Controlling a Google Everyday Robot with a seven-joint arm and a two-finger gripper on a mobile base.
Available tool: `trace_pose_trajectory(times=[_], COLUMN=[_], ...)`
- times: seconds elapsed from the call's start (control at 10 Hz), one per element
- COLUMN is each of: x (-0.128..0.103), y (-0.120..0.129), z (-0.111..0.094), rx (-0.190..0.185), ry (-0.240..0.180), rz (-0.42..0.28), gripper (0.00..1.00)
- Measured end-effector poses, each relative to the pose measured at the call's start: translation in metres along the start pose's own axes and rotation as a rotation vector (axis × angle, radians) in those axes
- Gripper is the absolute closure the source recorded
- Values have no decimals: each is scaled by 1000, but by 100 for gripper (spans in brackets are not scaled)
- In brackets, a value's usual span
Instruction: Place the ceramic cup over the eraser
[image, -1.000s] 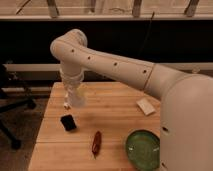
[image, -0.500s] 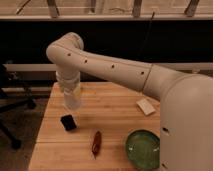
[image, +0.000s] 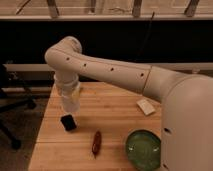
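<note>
Hanging from the bent white arm at the left of the wooden desk (image: 115, 112), the hand (image: 70, 102) points down toward the left part of the top. Something pale and tapered sits at its lower end, which reads as the small plain white ceramic cup (image: 70, 106), the task's thing, carried above the surface. The wrist housing and the cup blend together in tone, so I cannot tell whether the hand's shut grip is pinching the cup at all.

Just below and slightly to the near side lies the small black squarish eraser (image: 68, 122), flat on the desk. The cup's lower edge appears to be almost at the eraser's upper edge, though whether they touch is unclear from this angle.

Other things stand well apart: a dark red slender pepper-like object (image: 96, 142) nearer the front, a green round bowl (image: 144, 149) at the front right, and a flat white rectangular block (image: 145, 106) toward the right.

As a judgement, the task looks well advanced but not finished. The cup seems lifted and brought close to its target; what remains is lining it up squarely over the eraser, lowering it so the block is covered, and letting go.
</note>
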Motion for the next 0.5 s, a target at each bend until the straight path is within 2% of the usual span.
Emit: trace_pose_trajectory(times=[0.3,0.5], x=[-10,-21], y=[3,3], z=[4,8], rx=[-14,-19], ry=[-72,-103], rz=[-18,-34], gripper=[100,100])
